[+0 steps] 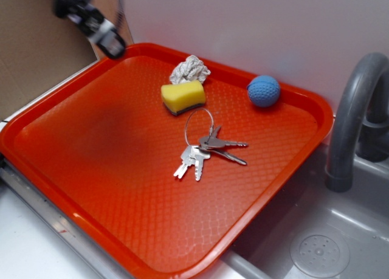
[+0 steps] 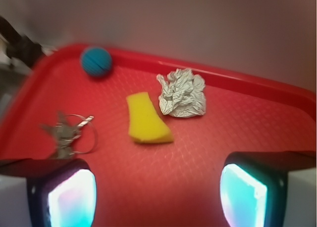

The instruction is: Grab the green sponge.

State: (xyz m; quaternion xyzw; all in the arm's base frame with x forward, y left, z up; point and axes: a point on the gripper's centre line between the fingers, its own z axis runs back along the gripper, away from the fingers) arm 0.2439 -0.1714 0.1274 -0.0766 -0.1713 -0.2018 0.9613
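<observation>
Since the green sponge (image 1: 183, 97) on the red tray (image 1: 91, 169), between paper wad (image 1: 189, 69) and keys (image 1: 203, 148), looks light, soft and compressible, the gripper (image 2: 157, 197), jaws open, should pinch its waisted sides.

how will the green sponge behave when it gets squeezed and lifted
The green sponge looks like soft foam, so it will probably squash between the jaws. It seems light for its size. Its flat underside rests on the tray, so it likely won't roll.

A plain white wall (image 1: 243, 24) rises behind a grey sink (image 1: 340, 230) with its curved faucet (image 1: 352, 109).
</observation>
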